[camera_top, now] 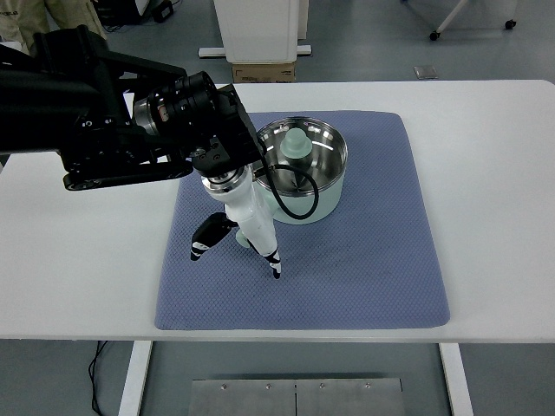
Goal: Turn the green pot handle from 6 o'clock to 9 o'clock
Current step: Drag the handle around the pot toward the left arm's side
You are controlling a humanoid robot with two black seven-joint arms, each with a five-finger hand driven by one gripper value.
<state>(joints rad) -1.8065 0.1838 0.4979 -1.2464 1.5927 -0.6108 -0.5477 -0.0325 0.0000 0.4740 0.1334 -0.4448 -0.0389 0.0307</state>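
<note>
Down at the near edge, under the table, a grey metal plate (297, 396) sits on the floor, and a black cable (94, 374) trails beside the left table leg (135, 378); above them runs the front lip of the white table (78, 286), with a blue quilted mat (347, 260) spread over its middle.

The left arm (104, 121), bulky and black, comes in from the left edge and reaches across to the mat; its white wrist slants down toward the near side and ends in the left hand (238, 234); the fingers I can see are black-tipped and spread apart, one pointing toward the near left, another toward the near right, and they have hold of nothing; the tips are low over the mat, though I cannot tell whether they touch it.

The green pot (308, 169) stands on the far half of the mat, just behind and to the right of that hand; its body is pale green, the inside is shiny steel, and a glass lid with a pale green knob (297, 146) rests on it; a black cable loop (290, 192) from the wrist hangs across the pot's front wall; the pot's handle is hidden behind the wrist, so I cannot tell which way it points.

Beyond the table there is a white cabinet (260, 30) with a cardboard box (263, 71) at its foot.
</note>
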